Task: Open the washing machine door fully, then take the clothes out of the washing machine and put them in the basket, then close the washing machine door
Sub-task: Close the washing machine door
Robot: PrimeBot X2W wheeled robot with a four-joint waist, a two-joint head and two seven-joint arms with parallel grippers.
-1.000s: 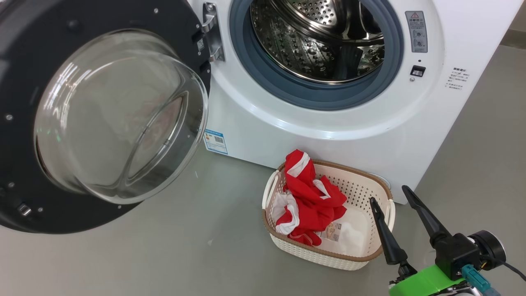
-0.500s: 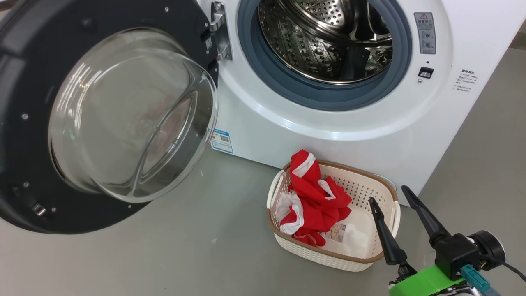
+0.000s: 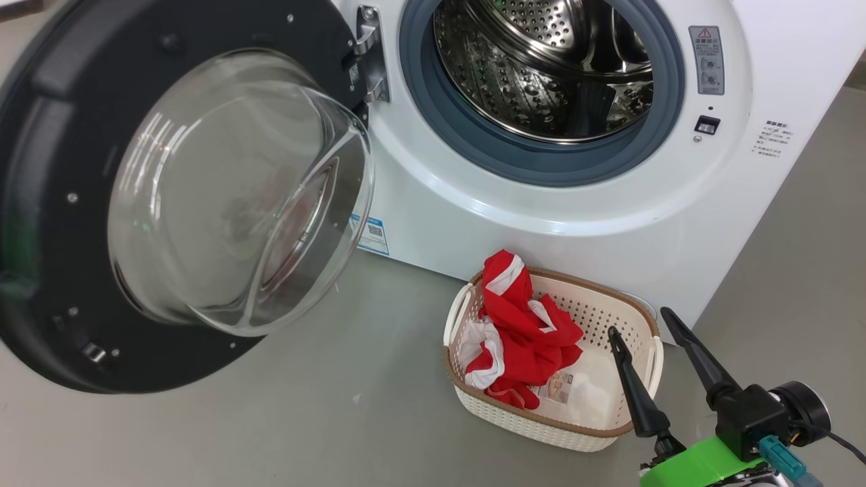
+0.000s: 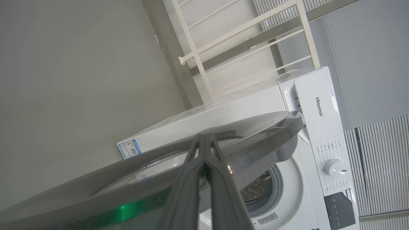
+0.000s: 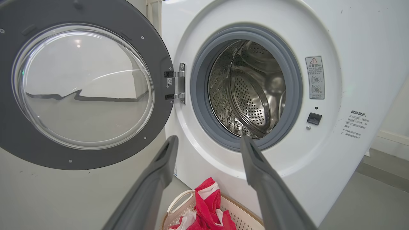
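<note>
- Left tool [image 4: 205, 140]: fingers pressed together with nothing between them, lying along the outer side of the washing machine door [image 3: 203, 196]. Whether the tips actually touch it cannot be settled from the left wrist view.
- Washing machine door: swung wide on its hinge, glass bowl facing the robot. Opening step judged complete.
- Washing machine [image 3: 541, 223]: the drum [image 3: 541, 74] shows bare steel, and no cloth is seen inside. Unloading judged complete.
- Basket [image 3: 528, 419]: on the floor [image 3: 270, 419] just in front of the machine, holding a red-and-white garment [image 3: 521, 325] heaped at its left end.
- Right tool [image 3: 639, 323]: fingers wide apart and empty, near the basket's right end.
- Remaining: closing the door, probably a push from the left arm.
- View differences: the left wrist view gives the door's outer face, the control dial [image 4: 332, 167] and a white rack [image 4: 243, 35] behind the machine. The right wrist view looks deeper into the drum. The head view gives the sticker on the basket's bottom.
</note>
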